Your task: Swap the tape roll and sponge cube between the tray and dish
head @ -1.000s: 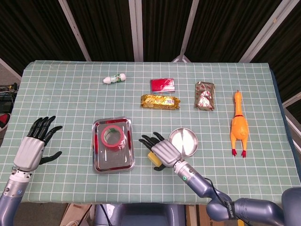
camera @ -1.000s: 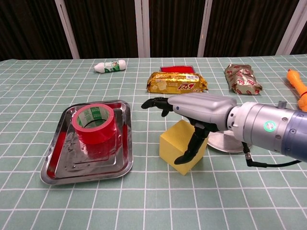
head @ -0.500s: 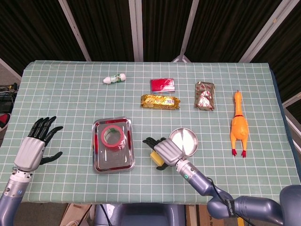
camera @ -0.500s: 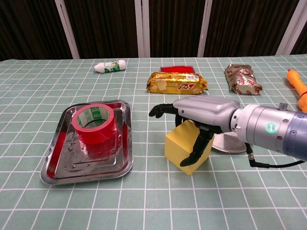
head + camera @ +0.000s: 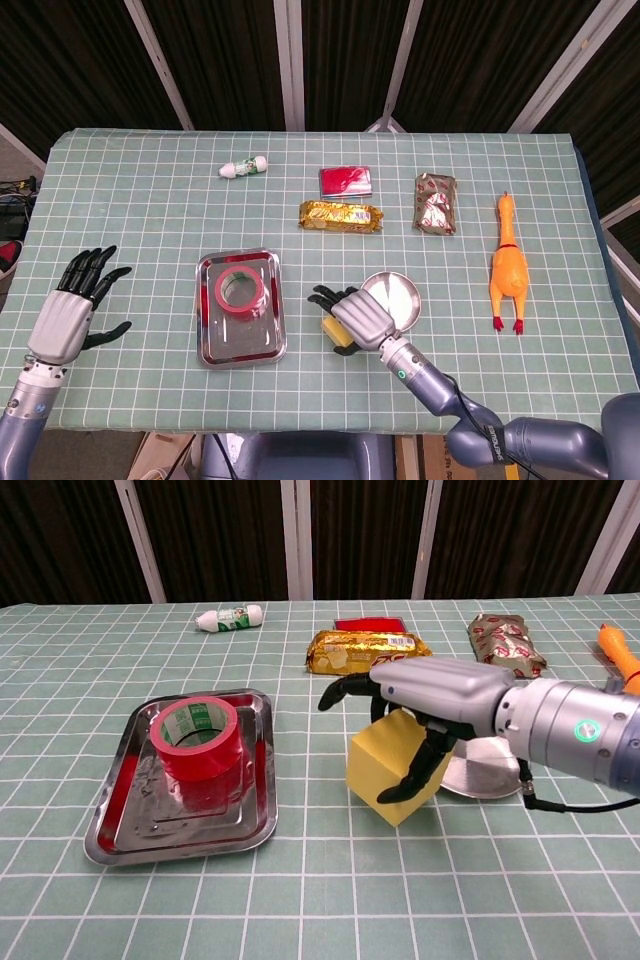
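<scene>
Right hand (image 5: 440,695) has the yellow sponge cube (image 5: 392,765) gripped from above: thumb down the near face, other fingers curled over the far top edge, cube tilted onto a corner. Chest view suggests it's lifted off the cloth, but can't confirm clearance. In the head view the same hand (image 5: 358,318) covers most of the cube (image 5: 341,337), which shows just left of the round steel dish (image 5: 398,297), between the dish and the tray. Dish sits right behind the hand in the chest view (image 5: 487,767), partly hidden by the wrist, nothing visible in it. Red tape roll (image 5: 196,739) lies flat in the rectangular steel tray (image 5: 120,825), toward its back half; head view agrees, roll (image 5: 240,291) in the upper part of the tray (image 5: 212,350). Left hand (image 5: 72,312) is only in the head view, at the table's left edge, well apart from the tray, fingers spread, holding nothing. Other stuff on the green checked tablecloth (image 5: 140,220): small white bottle (image 5: 244,168) lying on its side at the back left, red packet (image 5: 346,180) with a gold biscuit pack (image 5: 340,215) just in front of it, a crinkled red-and-white wrapped pack (image 5: 436,203) to their right, and a rubber chicken (image 5: 508,265) near the right edge.
</scene>
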`<action>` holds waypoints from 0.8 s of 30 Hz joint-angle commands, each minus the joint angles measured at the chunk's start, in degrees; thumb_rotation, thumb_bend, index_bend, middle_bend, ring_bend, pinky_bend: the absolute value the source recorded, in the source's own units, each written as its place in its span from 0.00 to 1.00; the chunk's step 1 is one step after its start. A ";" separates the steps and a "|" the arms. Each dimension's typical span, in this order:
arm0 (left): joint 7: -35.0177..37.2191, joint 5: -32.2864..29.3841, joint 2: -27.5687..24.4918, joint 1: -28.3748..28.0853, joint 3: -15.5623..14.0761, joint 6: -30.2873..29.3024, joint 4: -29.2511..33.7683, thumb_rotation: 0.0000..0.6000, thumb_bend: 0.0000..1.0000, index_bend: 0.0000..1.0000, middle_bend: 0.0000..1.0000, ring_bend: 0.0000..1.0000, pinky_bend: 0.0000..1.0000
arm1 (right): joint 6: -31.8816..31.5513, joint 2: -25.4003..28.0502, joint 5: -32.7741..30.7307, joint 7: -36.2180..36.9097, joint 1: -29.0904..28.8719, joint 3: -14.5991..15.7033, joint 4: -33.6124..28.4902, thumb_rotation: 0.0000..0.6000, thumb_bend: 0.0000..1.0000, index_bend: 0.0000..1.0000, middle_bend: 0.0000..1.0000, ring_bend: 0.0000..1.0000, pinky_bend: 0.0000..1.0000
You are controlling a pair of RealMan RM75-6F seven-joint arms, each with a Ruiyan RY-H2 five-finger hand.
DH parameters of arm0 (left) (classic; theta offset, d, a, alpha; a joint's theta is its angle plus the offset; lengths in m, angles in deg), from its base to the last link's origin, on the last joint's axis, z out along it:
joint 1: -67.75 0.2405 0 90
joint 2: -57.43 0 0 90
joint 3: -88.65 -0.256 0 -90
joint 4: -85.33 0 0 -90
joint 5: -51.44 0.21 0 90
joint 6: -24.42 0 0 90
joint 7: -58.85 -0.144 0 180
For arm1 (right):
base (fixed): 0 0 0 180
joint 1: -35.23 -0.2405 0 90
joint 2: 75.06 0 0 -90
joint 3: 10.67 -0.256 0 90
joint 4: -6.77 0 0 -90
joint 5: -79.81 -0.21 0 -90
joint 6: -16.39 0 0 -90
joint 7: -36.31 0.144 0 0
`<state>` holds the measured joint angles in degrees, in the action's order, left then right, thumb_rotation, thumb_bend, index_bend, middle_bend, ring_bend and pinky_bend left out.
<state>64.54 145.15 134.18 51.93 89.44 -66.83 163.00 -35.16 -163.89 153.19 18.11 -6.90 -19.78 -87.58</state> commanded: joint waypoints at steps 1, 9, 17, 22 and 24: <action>0.19 0.10 0.05 0.09 0.18 -0.06 -0.13 1.00 0.01 0.22 0.00 0.00 0.07 | -0.78 1.82 -0.25 -0.20 -0.26 -1.11 -1.12 1.00 0.31 0.20 0.17 0.64 0.64; 0.00 0.10 0.01 0.45 0.71 -0.11 -0.13 1.00 0.01 0.22 0.00 0.00 0.07 | 1.41 5.24 -4.48 0.89 -1.12 -2.36 1.45 1.00 0.31 0.20 0.17 0.64 0.64; -0.92 -0.08 0.49 0.62 1.19 0.15 -0.21 1.00 0.01 0.22 0.00 0.00 0.08 | 4.00 5.99 -4.47 6.22 -1.19 -1.32 5.86 1.00 0.31 0.20 0.17 0.63 0.64; -2.27 -0.11 0.93 0.73 1.50 0.20 -0.20 1.00 0.01 0.22 0.00 0.00 0.08 | 4.20 5.53 -3.03 8.79 -1.29 -0.78 8.65 1.00 0.31 0.20 0.17 0.61 0.64; -2.43 -0.15 1.01 0.79 1.61 0.21 -0.20 1.00 0.01 0.22 0.00 0.00 0.08 | 4.71 5.64 -2.54 9.37 -1.47 -0.39 9.67 1.00 0.31 0.20 0.17 0.60 0.64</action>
<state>62.12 145.02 135.17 52.70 91.03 -66.62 162.81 -30.81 -158.25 150.25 27.17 -8.23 -20.49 -78.52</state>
